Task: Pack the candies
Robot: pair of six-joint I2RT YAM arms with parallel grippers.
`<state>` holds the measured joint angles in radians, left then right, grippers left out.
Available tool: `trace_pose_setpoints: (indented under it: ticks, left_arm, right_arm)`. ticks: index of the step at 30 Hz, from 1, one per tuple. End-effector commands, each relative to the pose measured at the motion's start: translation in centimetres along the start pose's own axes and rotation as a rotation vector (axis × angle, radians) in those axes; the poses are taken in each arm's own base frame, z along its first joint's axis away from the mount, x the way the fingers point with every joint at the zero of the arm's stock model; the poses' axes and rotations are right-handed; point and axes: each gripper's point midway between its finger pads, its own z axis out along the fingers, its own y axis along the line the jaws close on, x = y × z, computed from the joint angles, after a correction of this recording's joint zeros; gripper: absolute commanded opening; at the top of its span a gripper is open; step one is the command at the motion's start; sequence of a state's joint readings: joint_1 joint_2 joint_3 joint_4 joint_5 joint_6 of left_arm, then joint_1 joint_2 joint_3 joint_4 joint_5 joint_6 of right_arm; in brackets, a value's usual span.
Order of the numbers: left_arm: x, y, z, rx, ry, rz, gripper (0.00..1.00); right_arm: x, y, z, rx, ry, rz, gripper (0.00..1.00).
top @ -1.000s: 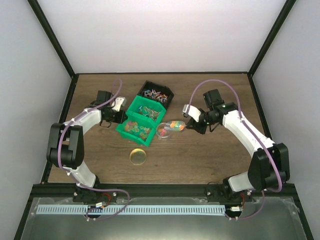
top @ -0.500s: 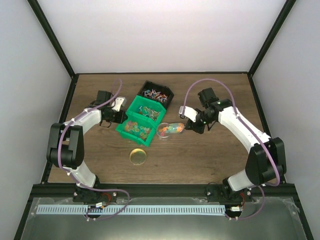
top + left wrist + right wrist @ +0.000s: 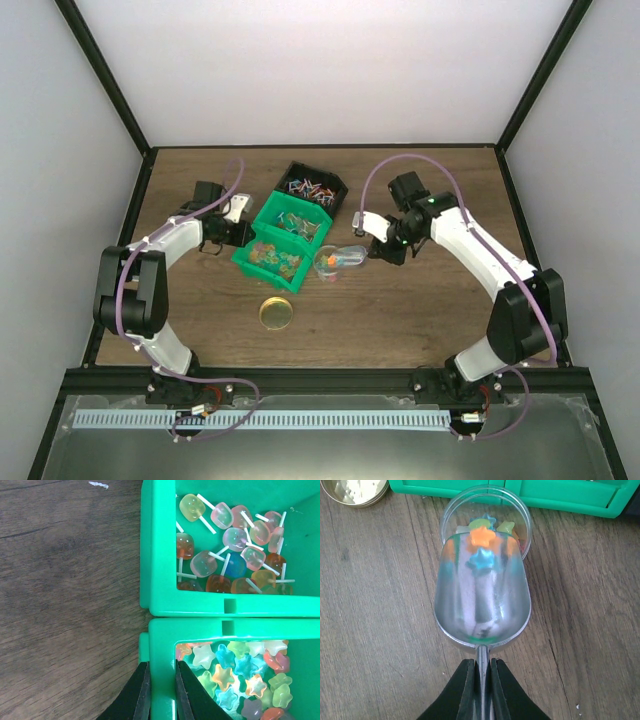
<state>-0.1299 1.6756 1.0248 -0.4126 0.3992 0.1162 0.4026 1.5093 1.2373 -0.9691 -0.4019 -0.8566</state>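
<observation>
Starting at the left of the desk (image 3: 180,300), the side wall of the near green bin (image 3: 268,262) is being pinched by the left tool (image 3: 161,695). In the left wrist view its two fingers (image 3: 141,700) are being held nearly closed, one outside the wall and one inside, with only the thin plastic between them. Star-shaped candies (image 3: 235,675) in blue, orange, yellow, green and white are being held in that bin in a loose pile. Touching it on the far side is the far green bin (image 3: 296,222), where lollipops (image 3: 230,540) on white sticks are being stored, and a black bin (image 3: 316,187) of mixed pieces is being kept just behind that. A gold lid (image 3: 277,313) is being left flat on the wood, near the front of the green bins but apart from them. Just right of the near bin, the mouth of a clear jar (image 3: 326,264) is being met by the front lip of a metal scoop (image 3: 482,605). A few candies, orange, blue and green, are being carried at that lip and inside the jar. Further right, the thin handle of the scoop is being clamped by the right tool (image 3: 481,682), whose fingers are being pressed tightly together on it in the right wrist view.
</observation>
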Motion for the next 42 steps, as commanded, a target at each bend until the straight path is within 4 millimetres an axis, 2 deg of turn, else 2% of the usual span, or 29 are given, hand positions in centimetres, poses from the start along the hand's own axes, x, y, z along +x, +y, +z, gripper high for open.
trace_pose_setpoints:
  ticks: [1,11,18,22,28,38,40,42]
  left_arm:
    - [1.8,0.4,1.0,-0.015,0.064,-0.011,0.04]
    - [3.0,1.2,0.1,-0.058,0.135,0.049,0.04]
    - [4.5,2.0,-1.3,-0.095,0.188,0.130,0.04]
    - [5.8,2.6,-2.2,-0.118,0.221,0.173,0.04]
    - [7.9,3.0,-4.0,-0.145,0.256,0.205,0.04]
    - [12.4,2.2,-6.7,-0.159,0.324,0.331,0.05]
    - [12.8,2.1,-7.2,-0.165,0.327,0.350,0.10]
    - [12.4,1.7,-7.7,-0.155,0.312,0.353,0.19]
  right_arm:
    - [-1.1,-0.2,-1.0,0.014,0.010,-0.035,0.01]
    - [-1.4,-0.4,-1.6,0.032,0.018,-0.051,0.01]
    - [-3.5,-1.4,-2.4,0.043,-0.047,-0.015,0.01]
    - [-4.8,-1.8,-2.8,0.043,-0.085,0.001,0.01]
    - [-5.6,-2.4,-3.0,0.055,-0.108,0.017,0.01]
    - [-6.8,-3.0,-3.1,0.050,-0.147,0.031,0.01]
    - [-7.0,-3.4,-3.0,0.053,-0.142,0.046,0.01]
    - [-7.5,-3.9,-2.9,0.053,-0.145,0.069,0.01]
